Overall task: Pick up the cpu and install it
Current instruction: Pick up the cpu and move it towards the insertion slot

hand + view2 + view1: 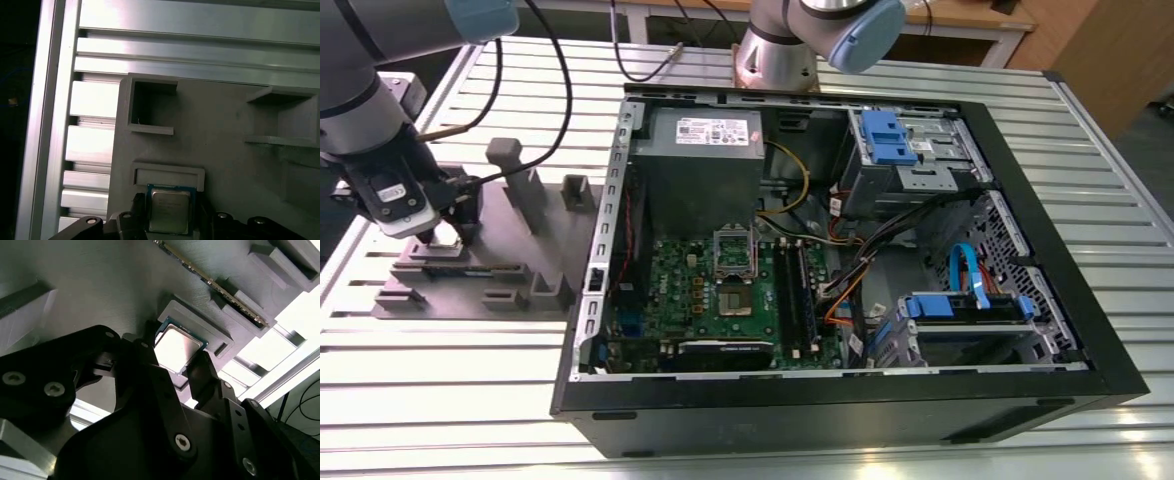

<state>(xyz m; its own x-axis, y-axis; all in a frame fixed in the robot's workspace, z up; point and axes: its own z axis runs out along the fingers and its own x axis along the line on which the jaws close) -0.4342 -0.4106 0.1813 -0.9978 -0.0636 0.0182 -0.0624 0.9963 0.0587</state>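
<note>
Second wrist view: spread fingers (202, 372) straddle opposite edges of the cpu (176, 346).

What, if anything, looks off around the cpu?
Nothing stands out. The cpu lies flat on the grey fixture, its edges in line with the pocket wall, with the hand right over it.

Grey arm (360, 90), round tube segs w/ pale-blue caps (867, 35) on the joints; silver base (778, 62). Thin black cables (566, 70) loop off it. Wrist block is dark w/ a white label (390, 195). The gripper (177, 357) is matte black: chunky angular links, rounded ends, silver hex-socket screws (182, 441) at the pivots, two more on the side plate.
</note>
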